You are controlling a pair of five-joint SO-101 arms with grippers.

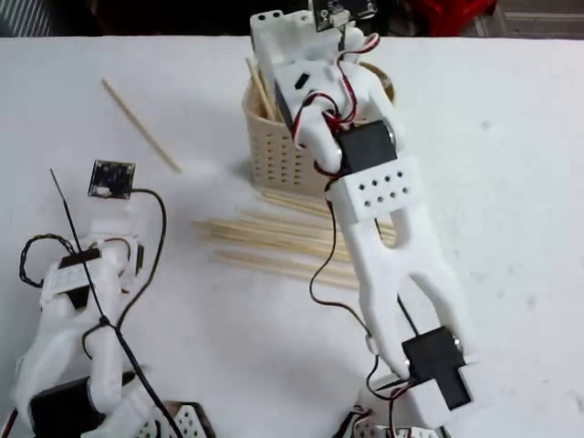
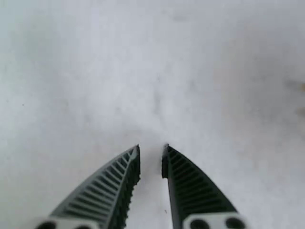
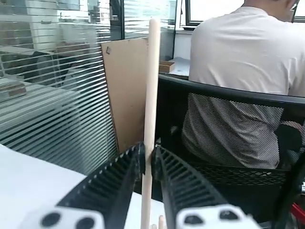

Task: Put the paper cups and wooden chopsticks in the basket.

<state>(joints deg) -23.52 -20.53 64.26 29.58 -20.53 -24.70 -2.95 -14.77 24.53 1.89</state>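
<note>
One chopstick [image 3: 152,86] was gripped upright between the right gripper [image 3: 151,164] fingers, above the basket [image 1: 274,160]. A chopstick pile [image 1: 274,242] was left on the counter [image 1: 493,182] just beside the basket. A lone chopstick [image 1: 141,126] was seen well apart. Left gripper [image 2: 151,160] fingers were slightly parted, nothing held, over bare counter.

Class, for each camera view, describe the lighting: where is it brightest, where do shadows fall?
High view: the table is evenly lit, with faint shadows under the loose chopsticks and beside the basket. Left wrist view: the table looks washed pale beyond the left end effector. Right wrist view: brightest at the window by the seated person's head and on the white table, beyond the chopstick gripped by the right end effector.
</note>
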